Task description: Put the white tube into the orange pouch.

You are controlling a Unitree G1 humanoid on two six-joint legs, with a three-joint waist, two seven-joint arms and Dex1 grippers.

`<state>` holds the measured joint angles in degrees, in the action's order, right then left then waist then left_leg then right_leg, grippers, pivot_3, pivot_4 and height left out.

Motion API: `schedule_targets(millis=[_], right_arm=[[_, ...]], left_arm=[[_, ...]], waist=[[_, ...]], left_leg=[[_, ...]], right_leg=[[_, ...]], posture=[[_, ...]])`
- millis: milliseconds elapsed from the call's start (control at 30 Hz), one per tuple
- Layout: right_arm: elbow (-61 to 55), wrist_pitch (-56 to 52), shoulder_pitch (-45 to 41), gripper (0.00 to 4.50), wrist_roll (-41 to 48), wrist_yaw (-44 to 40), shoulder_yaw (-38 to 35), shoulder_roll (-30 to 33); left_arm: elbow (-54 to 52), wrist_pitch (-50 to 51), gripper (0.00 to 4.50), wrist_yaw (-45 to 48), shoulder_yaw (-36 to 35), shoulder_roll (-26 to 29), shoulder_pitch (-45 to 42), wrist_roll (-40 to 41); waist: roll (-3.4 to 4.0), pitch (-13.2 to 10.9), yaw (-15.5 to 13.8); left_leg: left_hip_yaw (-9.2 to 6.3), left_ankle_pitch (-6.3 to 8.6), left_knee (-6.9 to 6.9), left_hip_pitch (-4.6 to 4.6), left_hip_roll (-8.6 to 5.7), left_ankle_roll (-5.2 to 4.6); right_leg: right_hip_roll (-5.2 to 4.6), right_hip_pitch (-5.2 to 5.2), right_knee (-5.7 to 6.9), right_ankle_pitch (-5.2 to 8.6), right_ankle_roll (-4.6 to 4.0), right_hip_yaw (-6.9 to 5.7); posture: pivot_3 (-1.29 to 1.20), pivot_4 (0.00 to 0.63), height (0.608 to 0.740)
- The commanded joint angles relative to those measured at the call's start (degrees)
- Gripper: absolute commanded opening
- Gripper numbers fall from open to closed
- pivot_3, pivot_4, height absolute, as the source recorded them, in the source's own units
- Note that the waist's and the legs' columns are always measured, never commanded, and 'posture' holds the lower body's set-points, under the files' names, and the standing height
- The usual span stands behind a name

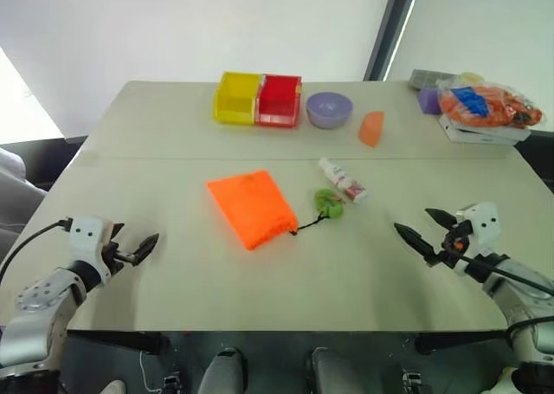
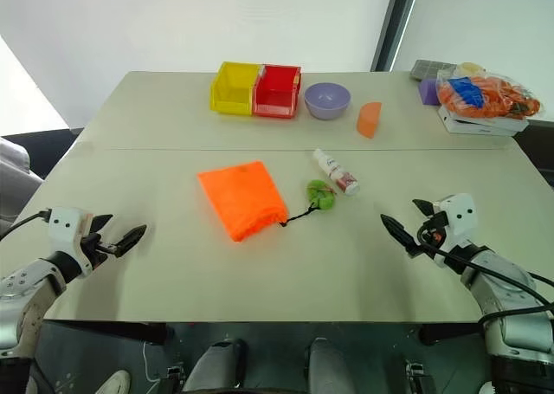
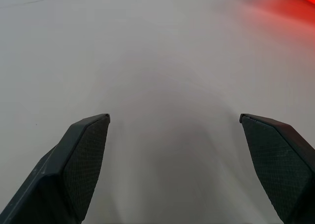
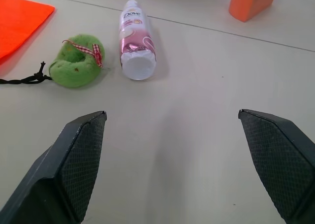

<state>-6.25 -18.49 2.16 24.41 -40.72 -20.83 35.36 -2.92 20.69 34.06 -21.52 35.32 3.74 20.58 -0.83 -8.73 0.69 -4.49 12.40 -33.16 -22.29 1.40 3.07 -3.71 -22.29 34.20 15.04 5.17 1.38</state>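
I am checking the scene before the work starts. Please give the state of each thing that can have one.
white tube: lying on its side, cap on, not held
orange pouch: lying flat on the table, nothing visibly in it
yellow bin: upright, looks empty
red bin: upright
purple bowl: upright
left claw: open, empty
right claw: open, empty

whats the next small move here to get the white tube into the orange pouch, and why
Probably reach the left pincer forward toward the orange pouch, to hold it. Both pincers are open and empty, and the tube lies loose on the beige table, beside the green fuzzy ball, nearer the right arm than the left pincer. The bright orange fabric drawstring pouch lies flat, untouched.
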Motion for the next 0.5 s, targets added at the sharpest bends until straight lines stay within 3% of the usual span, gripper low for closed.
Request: schedule_targets(millis=[33,333,500], right_arm=[[-2.05,0.29,-0.18,4.46,0.27,0.22,-0.96,0.94],[-1.48,1.06,-1.41,4.46,-0.37,0.6,0.3,0.06],[-4.86,0.22,-2.58,4.46,-0.14,0.11,4.0,-0.62]], left_arm=[[-0.52,-1.34,4.5,-0.12,-0.9,0.62,-0.83,-0.26],[-8.27,1.93,4.5,-0.37,3.23,-0.85,-3.05,1.47],[-19.32,4.82,4.5,2.34,12.25,-1.82,-5.89,2.67]], waist=[[0.0,0.0,0.01],[0.0,0.01,-0.09],[0.01,0.01,-0.05]], left_leg=[[0.0,0.0,0.0,0.0,0.0,0.0],[0.02,0.0,-0.02,0.0,0.0,0.0],[0.02,-0.01,-0.04,0.0,0.0,-0.01]], right_leg=[[0.0,0.01,0.0,0.0,0.0,0.0],[0.01,0.09,0.01,-0.01,-0.01,0.01],[0.04,0.11,0.04,-0.02,0.0,0.01]], posture=[[0.0,0.15,0.74],[0.0,0.15,0.74],[0.0,0.15,0.74]])
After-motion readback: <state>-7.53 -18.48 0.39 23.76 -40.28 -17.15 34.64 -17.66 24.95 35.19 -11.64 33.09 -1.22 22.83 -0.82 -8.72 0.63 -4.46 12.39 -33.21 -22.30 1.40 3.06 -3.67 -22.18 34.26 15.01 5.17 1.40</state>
